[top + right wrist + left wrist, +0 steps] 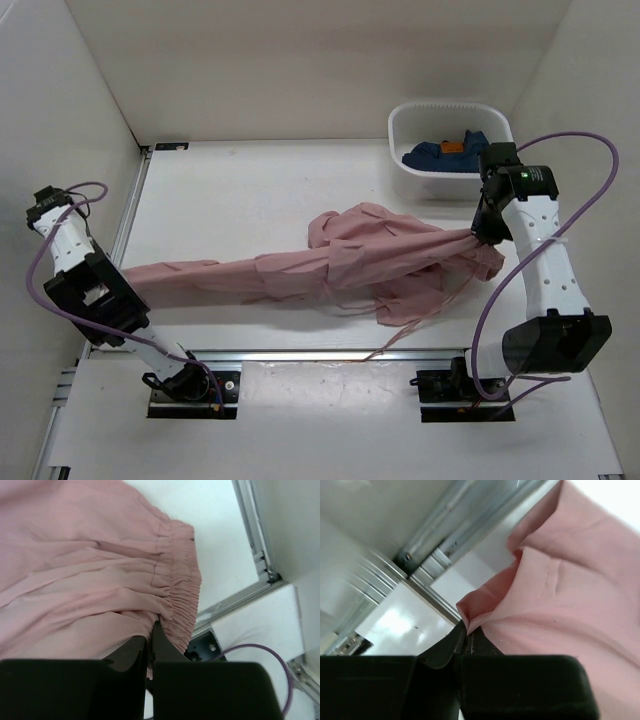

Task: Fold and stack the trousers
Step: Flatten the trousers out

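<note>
The dusty-pink trousers (340,262) hang stretched across the table between my two grippers, sagging in the middle, with thin drawstrings trailing toward the near edge. My left gripper (128,283) is shut on the hem end of a leg; in the left wrist view its jaws (465,630) pinch a fold of the pink fabric (570,595). My right gripper (480,232) is shut on the waist end; in the right wrist view its jaws (150,635) clamp the fabric beside the gathered waistband (180,595).
A white tub (452,150) stands at the back right and holds a dark blue garment (440,155) with an orange tag. Metal rails (330,355) run along the near edge and left side. White walls enclose the table.
</note>
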Controlling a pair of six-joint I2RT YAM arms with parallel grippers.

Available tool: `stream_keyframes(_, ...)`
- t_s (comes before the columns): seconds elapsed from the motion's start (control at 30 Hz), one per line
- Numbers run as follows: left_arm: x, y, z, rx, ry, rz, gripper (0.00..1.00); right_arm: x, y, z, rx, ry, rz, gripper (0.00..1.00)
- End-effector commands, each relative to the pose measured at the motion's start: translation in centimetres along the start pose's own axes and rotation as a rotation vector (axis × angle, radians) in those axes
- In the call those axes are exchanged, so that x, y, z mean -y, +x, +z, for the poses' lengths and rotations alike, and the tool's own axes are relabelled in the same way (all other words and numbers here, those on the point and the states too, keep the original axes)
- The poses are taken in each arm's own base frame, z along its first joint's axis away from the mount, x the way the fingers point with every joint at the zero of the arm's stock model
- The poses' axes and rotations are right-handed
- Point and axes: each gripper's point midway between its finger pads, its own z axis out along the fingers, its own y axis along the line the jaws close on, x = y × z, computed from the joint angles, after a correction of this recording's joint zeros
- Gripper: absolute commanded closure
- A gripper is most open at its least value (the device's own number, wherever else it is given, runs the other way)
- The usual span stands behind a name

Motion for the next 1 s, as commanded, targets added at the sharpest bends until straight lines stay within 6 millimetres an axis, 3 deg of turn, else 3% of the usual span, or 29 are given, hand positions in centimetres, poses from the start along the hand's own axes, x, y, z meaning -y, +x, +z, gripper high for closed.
stream_keyframes(0.0,-3.9,-3.0,-2.7,0.145,-0.154,-0.062,0.86,2.7,-0.4,-1.2,0.070,0.092,0.074,1.00)
stream_keyframes(0.07,-4.6,-1.3,-2.5,0.124,-0.171,-0.071,0.86,1.7,2.0,0.0,0.019,0.045,0.130,1.00)
stream_keyframes(0.1,-5.0,0.9,-1.2,0.059,-0.199,-0.063,0.86,2.2,4.6,1.2,-0.034,0.064,0.147,1.00)
stream_keyframes(0.13,-5.1,1.8,-0.6,0.046,-0.212,-0.059,0.86,2.6,5.7,1.6,-0.053,0.077,0.179,1.00)
stream_keyframes(0.17,-5.5,3.2,-0.4,0.026,-0.223,-0.066,0.86,3.0,6.6,2.0,-0.060,0.099,0.237,0.91)
stream_keyframes(0.2,-5.9,4.1,0.3,0.007,-0.237,-0.078,0.86,3.7,7.3,1.9,-0.041,0.111,0.283,0.79)
stream_keyframes(0.23,-5.7,6.1,1.7,-0.053,-0.257,-0.054,0.81,4.7,8.6,2.4,-0.061,0.156,0.321,0.60)
stream_keyframes(0.27,-6.1,6.7,2.1,-0.059,-0.270,-0.065,0.70,5.3,8.9,2.3,-0.049,0.183,0.359,0.40)
stream_keyframes(0.3,-6.0,7.3,2.4,-0.076,-0.269,-0.058,0.38,5.9,8.9,1.8,-0.010,0.197,0.418,0.16)
stream_keyframes(0.33,-6.0,7.7,2.8,-0.096,-0.277,-0.050,0.35,7.1,8.6,1.4,0.030,0.247,0.453,0.10)
stream_keyframes(0.43,-4.9,5.3,2.1,-0.052,-0.241,-0.030,0.23,7.7,6.8,-0.1,0.115,0.242,0.511,0.01)
stream_keyframes(0.47,-4.1,2.7,0.3,0.026,-0.192,-0.036,0.21,7.5,5.6,-0.3,0.156,0.218,0.510,0.01)
stream_keyframes(0.5,-3.0,1.4,-0.4,0.051,-0.154,-0.016,0.20,6.7,5.0,-0.2,0.148,0.180,0.481,0.01)
stream_keyframes(0.53,-0.7,0.5,-2.0,0.072,-0.104,0.049,0.19,6.3,4.3,-0.1,0.153,0.163,0.470,0.01)
stream_keyframes(0.57,1.4,-2.2,-4.8,0.158,-0.012,0.064,0.17,5.7,3.4,0.4,0.149,0.155,0.461,0.01)
stream_keyframes(0.6,3.4,-2.9,-5.8,0.165,0.039,0.110,0.17,5.5,2.9,0.8,0.149,0.155,0.451,0.01)
stream_keyframes(0.67,9.5,-3.1,-10.1,0.205,0.197,0.258,0.17,3.6,1.7,2.5,0.126,0.103,0.410,0.01)
stream_keyframes(0.7,11.6,-3.1,-10.9,0.225,0.226,0.311,0.13,3.0,1.4,3.3,0.117,0.088,0.409,0.01)
stream_keyframes(0.73,15.8,-1.8,-12.5,0.250,0.279,0.434,0.13,2.3,1.1,4.1,0.108,0.071,0.395,0.01)
stream_keyframes(0.8,21.0,0.1,-14.6,0.276,0.390,0.563,0.09,0.7,0.0,6.3,0.091,0.037,0.392,0.01)
stream_keyframes(0.83,23.5,1.2,-14.7,0.272,0.414,0.629,0.06,-0.2,-0.5,6.9,0.084,0.002,0.394,0.01)
stream_keyframes(0.87,27.1,3.4,-16.1,0.301,0.464,0.736,0.04,-0.9,-0.6,8.2,0.057,0.002,0.386,0.01)
stream_keyframes(0.9,29.4,4.3,-16.9,0.317,0.516,0.783,0.01,-1.5,-1.0,9.1,0.059,-0.010,0.388,0.01)
stream_keyframes(0.93,32.4,4.6,-16.8,0.351,0.554,0.819,0.01,-1.8,-1.2,9.8,0.051,-0.006,0.385,0.01)
stream_keyframes(0.97,35.2,6.4,-17.8,0.378,0.595,0.889,0.00,-1.9,-0.5,11.4,0.003,0.010,0.381,0.01)
